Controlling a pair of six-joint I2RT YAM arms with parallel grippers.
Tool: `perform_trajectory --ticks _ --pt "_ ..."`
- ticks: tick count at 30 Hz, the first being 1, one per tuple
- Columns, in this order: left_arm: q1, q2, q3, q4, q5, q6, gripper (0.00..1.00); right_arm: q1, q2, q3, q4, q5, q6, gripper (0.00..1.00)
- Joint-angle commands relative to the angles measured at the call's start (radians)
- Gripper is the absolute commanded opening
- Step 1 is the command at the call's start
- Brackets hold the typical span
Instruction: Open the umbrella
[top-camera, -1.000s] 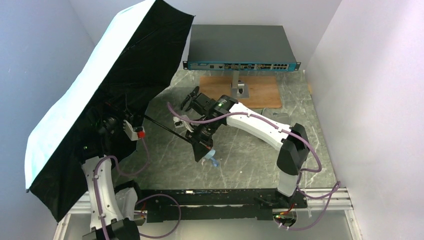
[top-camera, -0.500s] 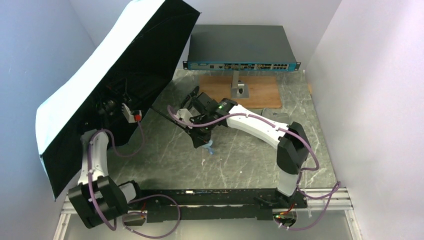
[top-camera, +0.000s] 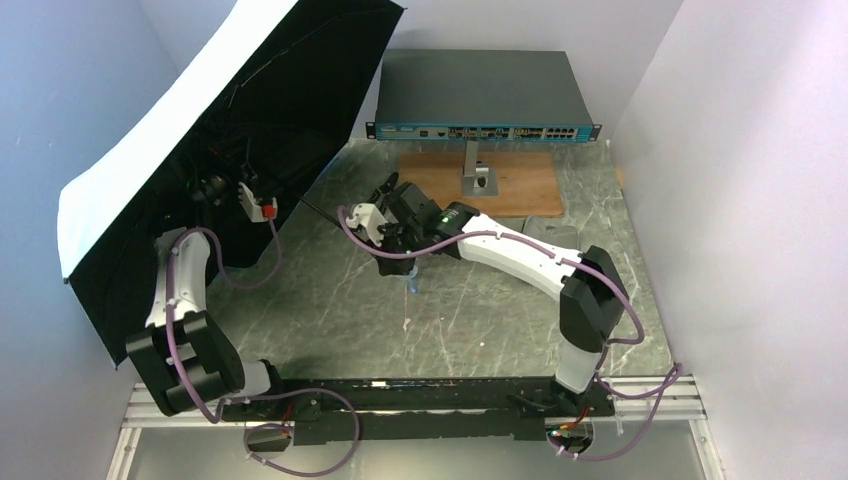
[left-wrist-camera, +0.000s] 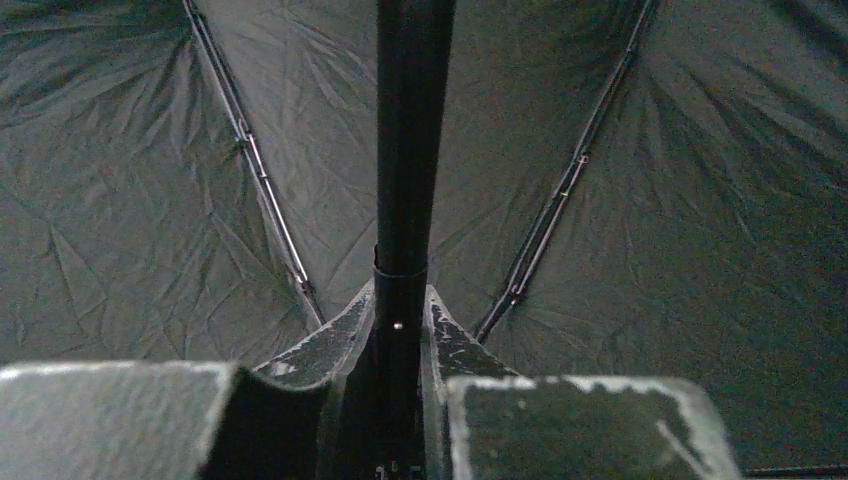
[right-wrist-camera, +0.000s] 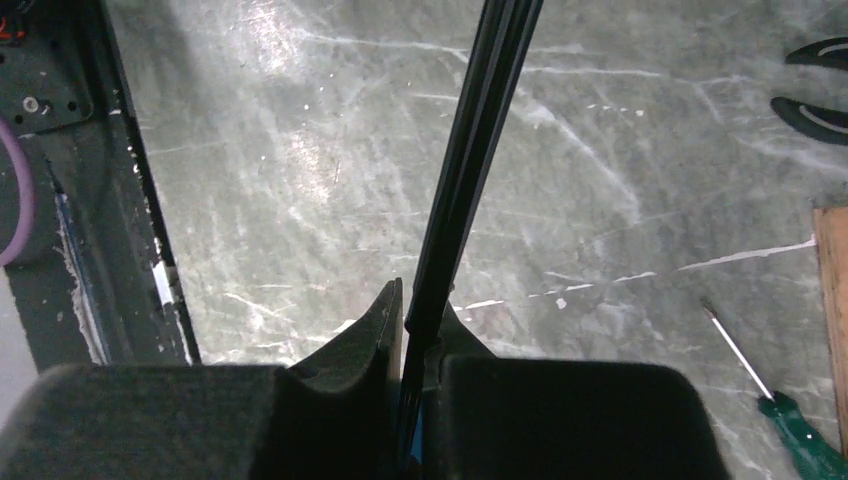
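The umbrella (top-camera: 180, 130) stands open at the left, pale canopy outward, black underside toward the arms. Its thin black shaft (top-camera: 318, 212) runs from the canopy down-right to the pale-blue handle (top-camera: 414, 283). My left gripper (top-camera: 205, 190) sits inside the canopy, shut on the shaft's thick upper tube (left-wrist-camera: 405, 200); ribs (left-wrist-camera: 250, 160) spread around it. My right gripper (top-camera: 395, 255) is shut on the thin shaft (right-wrist-camera: 470, 170) just above the handle, over the marble table (right-wrist-camera: 300, 200).
A black network switch (top-camera: 480, 95) stands at the back on a post over a wooden board (top-camera: 520, 185). A green-handled screwdriver (right-wrist-camera: 790, 410) lies right of the right gripper. Black plier handles (right-wrist-camera: 815, 85) lie further off. Walls close in on both sides.
The left arm has pushed up and back inside the canopy, and the canopy has spread and swung upward. The right gripper with the handle has moved slightly back.
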Motion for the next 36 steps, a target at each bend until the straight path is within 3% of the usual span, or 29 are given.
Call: perform_trajectory --ticks 1,13,23,25,28,30,36 --pt "0.228 0.081 0.234 0.556 -0.824 0.084 0.20 0.061 -0.084 -0.219 -0.849 -0.142 -0.371 0.00" --pt "0.235 0.154 0.391 0.586 -0.814 0.078 0.21 0.098 -0.020 -0.355 -0.858 -0.131 -0.377 0.00" --pt "0.201 0.054 0.300 0.636 -0.726 0.028 0.24 0.148 0.051 -0.377 -0.859 -0.129 -0.378 0.00" --pt "0.186 0.021 0.267 0.642 -0.702 0.011 0.21 0.148 0.059 -0.356 -0.858 -0.132 -0.378 0.00" --pt "0.162 -0.067 0.199 0.594 -0.624 -0.026 0.04 0.145 0.050 -0.264 -0.852 -0.166 -0.377 0.00" --pt "0.152 -0.153 0.139 0.535 -0.543 -0.046 0.00 0.136 0.030 -0.188 -0.831 -0.185 -0.370 0.00" --pt "0.118 -0.330 -0.035 0.360 -0.332 -0.035 0.00 0.109 0.032 0.083 -0.773 -0.235 -0.312 0.33"
